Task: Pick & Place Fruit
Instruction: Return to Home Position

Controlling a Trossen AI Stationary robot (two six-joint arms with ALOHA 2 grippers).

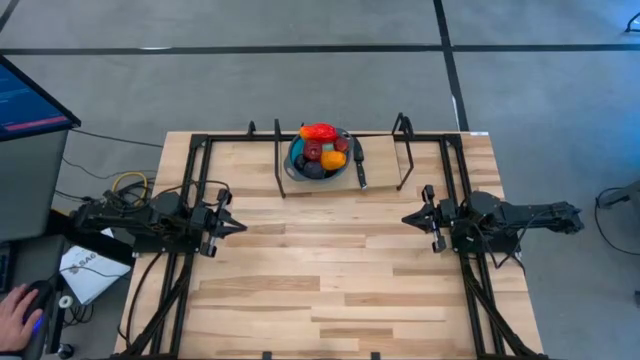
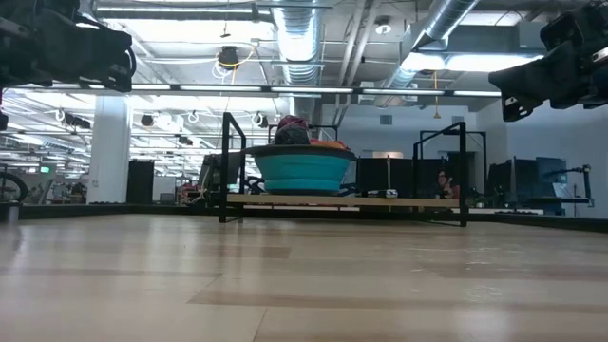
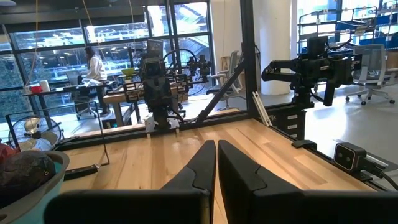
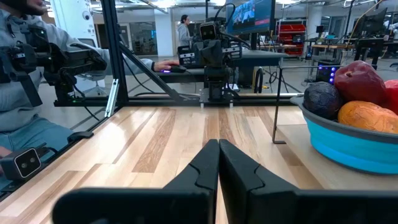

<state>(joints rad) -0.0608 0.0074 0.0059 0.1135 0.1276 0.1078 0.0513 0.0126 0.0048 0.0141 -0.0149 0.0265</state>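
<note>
High view, arms parked. The worktop [image 1: 330, 290] is one wide plank surface. At its far edge, the low shelf [image 1: 385, 160] sits inside the black rail frame, raised just above the planks.

Left arm lies along the left side, its left tool [image 1: 238, 224] pointing inward. Right arm mirrors it, with the right tool [image 1: 406, 217] facing back across the middle. Both wrist views show the fingers pressed together with nothing between them, so each tool is clenched and empty. My read is that this is the tucked rest pose, raised and well apart from the shelf so nothing gets knocked.

The blue bowl [image 2: 304, 174] stands on the shelf's left half. The fruit [image 1: 322, 150] is heaped in it above the rim: a red-orange piece on top, with orange, maroon and dark purple ones below. I see no piece loose on the planks, so I judge the sorting done.

A black knife [image 1: 359, 172] lies flat on the shelf just beside the bowl, handle toward me. It is apart from the heap, likely so the blade stays out of the pile.

A person's hand [image 1: 14, 316] rests at the desk off the worktop's left corner.
</note>
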